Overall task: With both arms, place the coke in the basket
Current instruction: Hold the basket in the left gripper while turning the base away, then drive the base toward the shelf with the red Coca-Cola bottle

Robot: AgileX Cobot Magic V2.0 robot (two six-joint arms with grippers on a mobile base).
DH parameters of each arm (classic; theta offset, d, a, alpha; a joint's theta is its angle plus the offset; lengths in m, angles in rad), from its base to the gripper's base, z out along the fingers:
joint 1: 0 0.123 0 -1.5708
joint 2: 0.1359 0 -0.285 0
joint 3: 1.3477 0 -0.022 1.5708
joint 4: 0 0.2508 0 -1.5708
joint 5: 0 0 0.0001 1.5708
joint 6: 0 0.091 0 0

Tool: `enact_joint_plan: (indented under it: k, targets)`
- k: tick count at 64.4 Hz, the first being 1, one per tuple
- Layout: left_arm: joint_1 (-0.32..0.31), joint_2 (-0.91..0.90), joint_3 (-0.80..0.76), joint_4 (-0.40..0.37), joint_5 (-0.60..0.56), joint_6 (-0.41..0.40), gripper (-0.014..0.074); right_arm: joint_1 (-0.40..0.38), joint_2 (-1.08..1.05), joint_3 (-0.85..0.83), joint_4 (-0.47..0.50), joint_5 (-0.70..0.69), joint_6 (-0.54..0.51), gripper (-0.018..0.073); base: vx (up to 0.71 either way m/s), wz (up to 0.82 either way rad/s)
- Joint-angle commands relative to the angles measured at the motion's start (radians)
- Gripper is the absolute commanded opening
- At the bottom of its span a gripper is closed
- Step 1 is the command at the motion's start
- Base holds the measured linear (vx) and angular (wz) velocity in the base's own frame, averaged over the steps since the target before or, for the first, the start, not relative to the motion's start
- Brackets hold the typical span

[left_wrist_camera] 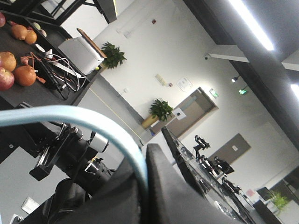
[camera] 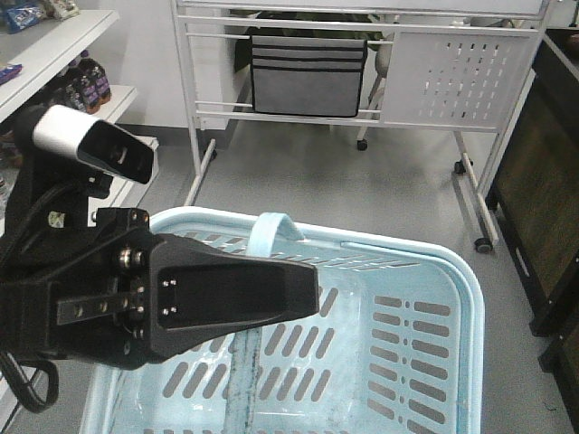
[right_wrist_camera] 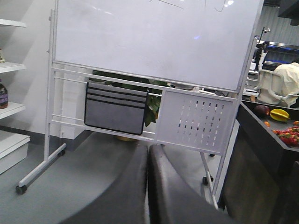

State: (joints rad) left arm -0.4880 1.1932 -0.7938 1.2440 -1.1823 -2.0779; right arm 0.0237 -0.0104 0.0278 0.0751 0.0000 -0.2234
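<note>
Over the near-left part of the light blue slotted plastic basket [camera: 452, 271], the left gripper [camera: 312, 289] points to the right. It is black, wide and flat, with a silver-white camera module [camera: 90, 145] above it. In the left wrist view its 2 fingers [left_wrist_camera: 173, 186] clench the basket's flat pale-blue band handle [left_wrist_camera: 93, 119], which arcs in from the left and drops between them. The basket sits before a white wheeled whiteboard stand [camera: 452, 81] carrying a grey fabric pocket [camera: 308, 77]; whether it touches the grey floor I cannot tell. The right gripper [right_wrist_camera: 148, 148] faces that stand, its 2 dark fingers pressed together with nothing between them. The slim red coke bottle shows in no view; the left gripper hides part of the basket's inside.
</note>
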Motion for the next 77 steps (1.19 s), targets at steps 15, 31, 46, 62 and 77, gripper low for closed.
enact_joint_plan:
  k: [15, 31, 46, 62, 77]
  targets:
    - [-0.003, -0.023, -0.035, -0.084, -0.115, 0.001, -0.0006, -0.003, -0.018, 0.011, -0.002, -0.075, -0.006, -0.0002, 0.23, -0.22]
    - [-0.003, -0.023, -0.035, -0.084, -0.115, 0.001, -0.0006, -0.003, -0.018, 0.011, -0.002, -0.075, -0.006, -0.0002, 0.27, -0.13]
    - [-0.003, -0.023, -0.035, -0.084, -0.115, 0.001, -0.0006, -0.003, -0.018, 0.011, -0.002, -0.075, -0.006, -0.0002, 0.28, -0.09]
    - [-0.003, -0.023, -0.035, -0.084, -0.115, 0.001, -0.0006, -0.003, -0.018, 0.011, -0.002, -0.075, -0.006, -0.0002, 0.28, -0.07]
    - [-0.003, -0.023, -0.035, -0.084, -0.115, 0.001, -0.0006, -0.003, -0.018, 0.011, -0.002, -0.075, -0.006, -0.0002, 0.28, -0.05]
